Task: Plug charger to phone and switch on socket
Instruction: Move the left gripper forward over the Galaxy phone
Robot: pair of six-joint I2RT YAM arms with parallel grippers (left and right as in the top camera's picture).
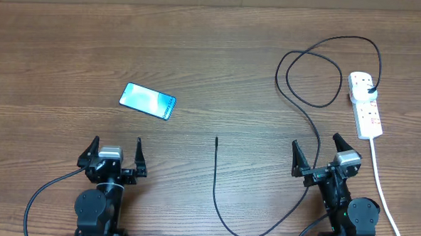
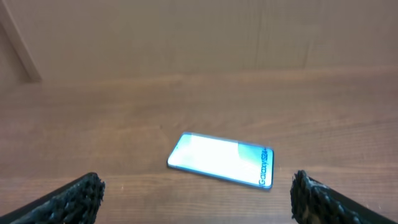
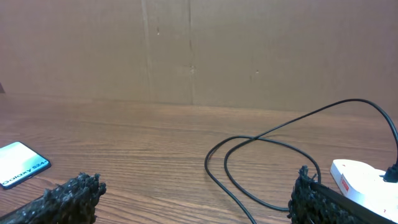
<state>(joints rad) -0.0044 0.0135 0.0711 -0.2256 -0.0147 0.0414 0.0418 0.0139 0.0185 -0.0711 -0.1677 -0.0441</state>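
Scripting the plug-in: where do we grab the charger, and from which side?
Just behind the connector tip of the charger, from above, jaws closing across it. That stretch lies straight and flat, clear of the loops, pointing away from the robot; a grip there should leave the tip free for the phone.

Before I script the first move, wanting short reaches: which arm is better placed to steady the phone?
Left. The phone lies just ahead of its open jaws, centred in its wrist view; the right wrist view shows it only at the edge.
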